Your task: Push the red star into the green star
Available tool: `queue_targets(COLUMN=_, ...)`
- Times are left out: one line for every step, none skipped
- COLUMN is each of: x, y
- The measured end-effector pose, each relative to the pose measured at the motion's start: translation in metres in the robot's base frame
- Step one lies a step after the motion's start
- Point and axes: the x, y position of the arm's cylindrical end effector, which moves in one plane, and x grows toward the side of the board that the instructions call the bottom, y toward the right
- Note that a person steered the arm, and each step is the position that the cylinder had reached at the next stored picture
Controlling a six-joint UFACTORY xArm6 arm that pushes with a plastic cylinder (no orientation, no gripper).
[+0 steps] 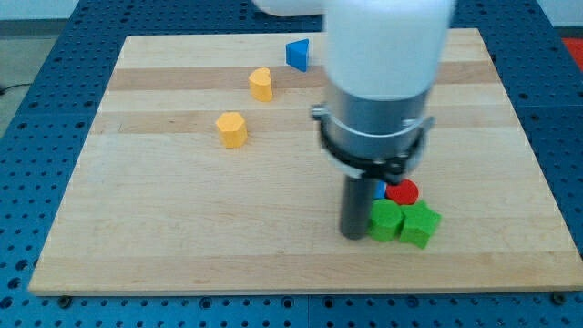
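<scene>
My tip (pixel 353 236) rests on the board at the lower right, touching or almost touching the left side of a green block (pixel 386 221). A green star (pixel 421 225) sits right beside that block, on its right. A red block (pixel 402 192) lies just behind the two green ones and touches them; it looks rounded on top, and the arm hides part of it. A small piece of a blue block (pixel 380 190) shows between the rod and the red block.
A blue block (pixel 297 54) sits near the view's top, left of the arm. Two yellow blocks lie at the upper left, one (pixel 261 84) above the other (pixel 231 128). The arm's wide body hides the board's upper middle. The wooden board (pixel 182 228) ends near the green blocks.
</scene>
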Motion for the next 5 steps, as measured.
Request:
queue_targets(x=0.000, y=0.017)
queue_targets(x=-0.001, y=-0.033)
queue_targets(x=-0.004, y=-0.102)
queue_targets(x=-0.086, y=-0.113)
queue_targets(x=-0.190, y=-0.087)
